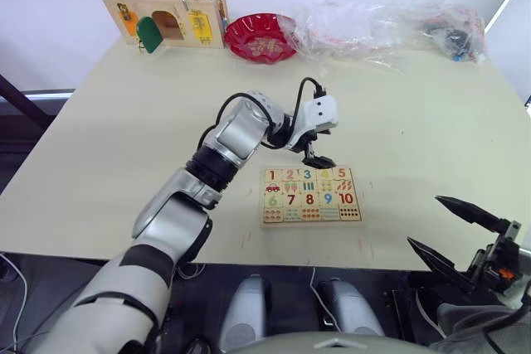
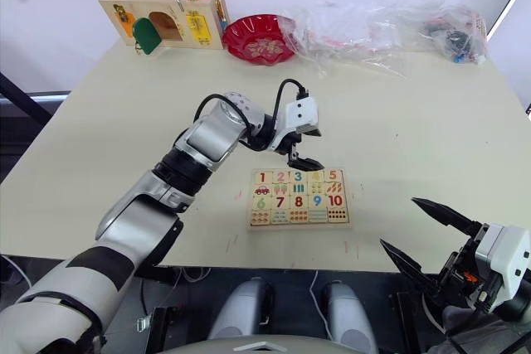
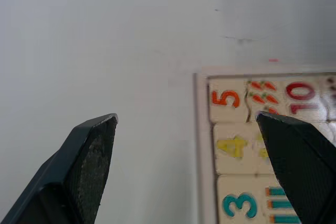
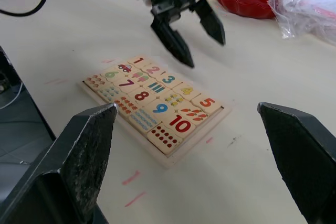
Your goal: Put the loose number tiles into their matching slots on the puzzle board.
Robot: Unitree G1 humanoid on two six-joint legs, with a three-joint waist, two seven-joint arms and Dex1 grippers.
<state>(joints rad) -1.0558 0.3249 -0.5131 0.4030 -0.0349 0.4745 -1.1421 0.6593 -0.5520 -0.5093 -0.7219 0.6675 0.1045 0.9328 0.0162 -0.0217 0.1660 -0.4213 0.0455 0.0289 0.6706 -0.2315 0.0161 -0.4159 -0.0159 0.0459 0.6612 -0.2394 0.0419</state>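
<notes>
The puzzle board (image 1: 312,223) lies flat near the table's front edge. Its upper row holds number tiles 1 (image 4: 137,61), 2 (image 4: 153,70), 3 (image 4: 168,80), 4 (image 4: 186,91) and 5 (image 4: 207,102), all lying level in their slots. Rows of pictures, numerals 6 to 10 and dots sit below them. My left gripper (image 1: 319,160) hovers open over the board's far edge, by tiles 4 and 5, with nothing between its fingers. My right gripper (image 1: 423,220) is open and empty, off the table's front edge at the right.
At the table's back stand a wooden box with coloured doors (image 1: 166,14), a red bowl (image 1: 261,36) and crumpled clear plastic bags (image 1: 382,26). Small red marks dot the tabletop near the board.
</notes>
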